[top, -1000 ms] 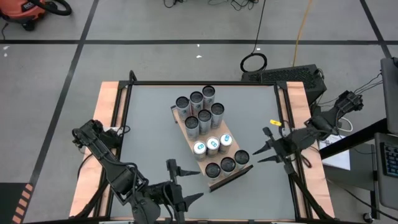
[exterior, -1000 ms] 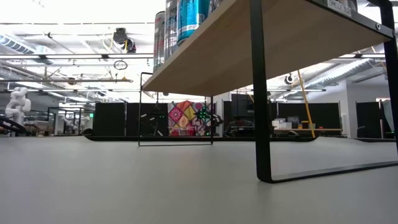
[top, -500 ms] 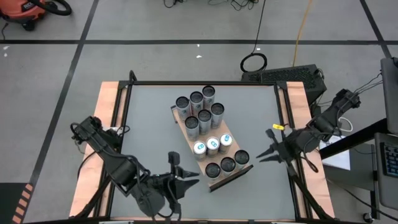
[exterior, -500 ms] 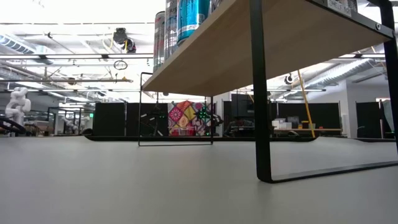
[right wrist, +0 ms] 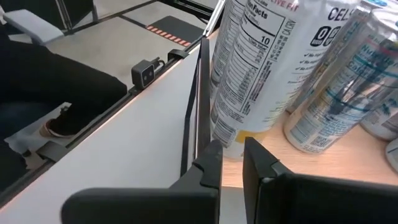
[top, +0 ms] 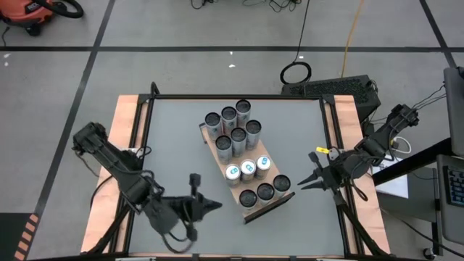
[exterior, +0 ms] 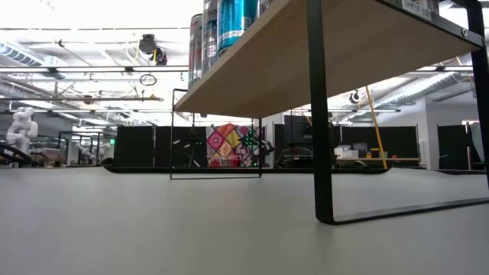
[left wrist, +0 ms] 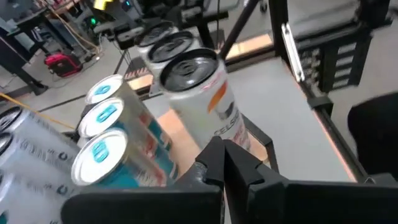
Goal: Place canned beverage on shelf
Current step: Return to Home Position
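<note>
The shelf (top: 270, 207), a light-brown board on black legs (exterior: 317, 153), stands slantwise on the middle of the grey table. Several cans (top: 238, 136) stand upright on it on their bases, some dark-topped, some blue-topped. My left gripper (top: 216, 206) is shut and holds nothing. It hovers near the table's front edge, left of the shelf's near end, and points at a white can (left wrist: 199, 93). My right gripper (top: 301, 183) is shut and holds nothing. It hovers just right of the shelf's near end, close to a white can (right wrist: 261, 68). The low view shows no gripper.
Black frame rails and wooden strips (top: 123, 145) border the table on both sides. Bare grey tabletop (top: 174, 152) lies left of the shelf, and more right of it (top: 304, 130). A black box (top: 341, 87) sits behind the far right corner.
My left gripper has shut its wide-open fingers. It has swung away from the table's near edge and to the left, and has sunk a little. The cans and the shelf have kept still.
</note>
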Tool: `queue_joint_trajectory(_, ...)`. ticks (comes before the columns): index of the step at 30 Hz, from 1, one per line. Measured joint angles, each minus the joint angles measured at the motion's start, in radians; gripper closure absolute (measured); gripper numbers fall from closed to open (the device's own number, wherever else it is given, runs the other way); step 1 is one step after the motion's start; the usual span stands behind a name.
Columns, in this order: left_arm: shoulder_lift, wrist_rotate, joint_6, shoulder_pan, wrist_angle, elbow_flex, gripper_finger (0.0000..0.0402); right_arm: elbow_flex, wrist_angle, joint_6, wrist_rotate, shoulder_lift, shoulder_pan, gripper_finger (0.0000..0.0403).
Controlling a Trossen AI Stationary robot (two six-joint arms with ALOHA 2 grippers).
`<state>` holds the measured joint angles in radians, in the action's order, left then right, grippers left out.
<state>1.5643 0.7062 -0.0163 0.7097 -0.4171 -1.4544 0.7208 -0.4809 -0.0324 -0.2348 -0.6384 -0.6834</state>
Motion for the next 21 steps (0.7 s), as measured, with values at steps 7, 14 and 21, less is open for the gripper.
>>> queue_joint_trajectory(7, -0.209, -0.031, 0.023, -0.005, 0.252, 0.328, 0.04, -0.001, -0.018, -0.06, 0.0, 0.011, 0.0, 0.0403)
queue_joint_trajectory(14, -0.355, -0.111, 0.061, -0.006, 0.559, 0.612, 0.04, -0.128, 0.154, -0.099, 0.0, 0.052, 0.0, 0.0403)
queue_joint_trajectory(21, -0.417, -0.136, 0.059, -0.007, 0.695, 0.787, 0.04, -0.182, 0.208, -0.079, 0.003, 0.058, 0.001, 0.0403)
